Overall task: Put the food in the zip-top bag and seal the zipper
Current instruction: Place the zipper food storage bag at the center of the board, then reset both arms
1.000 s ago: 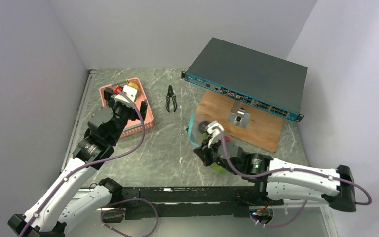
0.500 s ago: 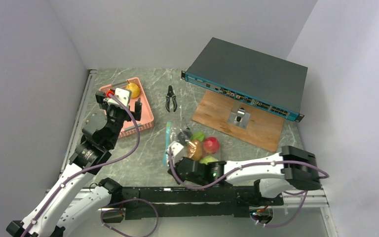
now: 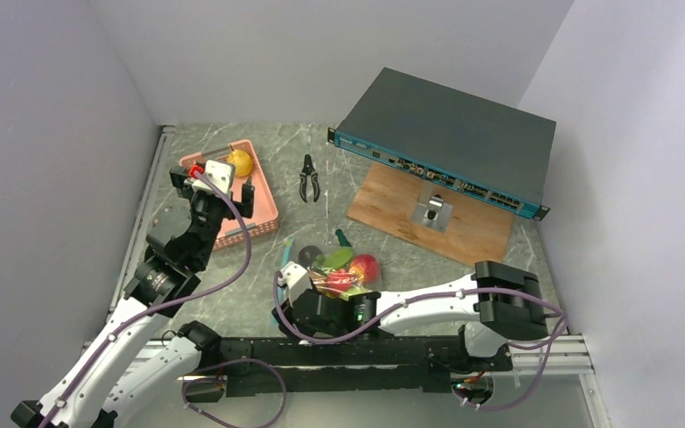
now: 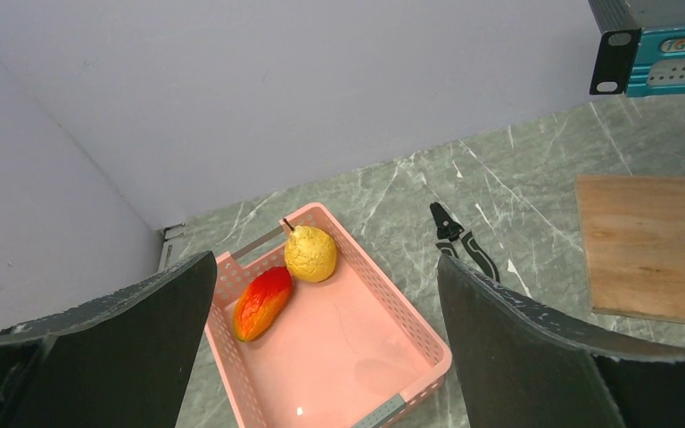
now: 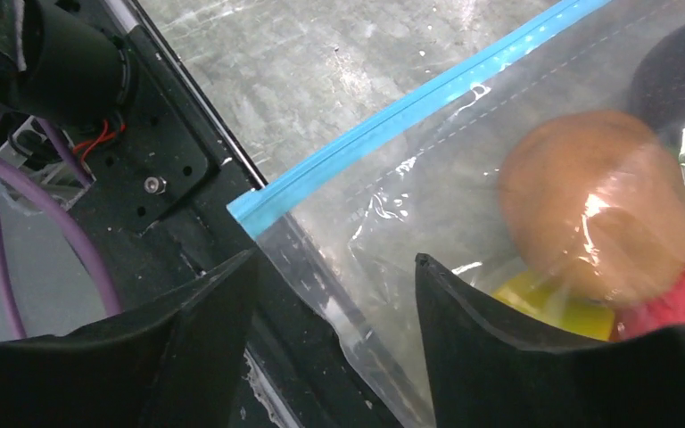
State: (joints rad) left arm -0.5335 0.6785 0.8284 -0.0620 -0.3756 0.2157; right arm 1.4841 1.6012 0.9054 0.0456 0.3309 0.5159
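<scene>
The zip-top bag (image 3: 343, 275) lies at the near middle of the table, holding red, green, yellow and orange-brown food (image 5: 596, 212). Its zipper (image 5: 410, 107) is a blue-teal strip along the bag's edge. My right gripper (image 5: 334, 259) is open just over the bag's near-left corner, and the clear film lies loose between its fingers (image 5: 491, 330). It shows in the top view as the right gripper (image 3: 299, 287). My left gripper (image 4: 325, 263) hangs wide open above the pink basket (image 4: 410, 325). In the basket lie a red-orange fruit (image 4: 263, 303) and a yellow pear (image 4: 310, 254).
Black pliers (image 3: 309, 178) lie beside the basket (image 3: 263, 214). A network switch (image 3: 446, 138) is held up at the back right, above a wooden board (image 3: 464, 236). The black frame rail (image 5: 169, 178) at the table's near edge lies right under the bag's corner.
My right arm swung the bag from beside the wooden board toward the near edge and to the left, then its jaws opened off the bag. My left gripper shifted slightly over the basket.
</scene>
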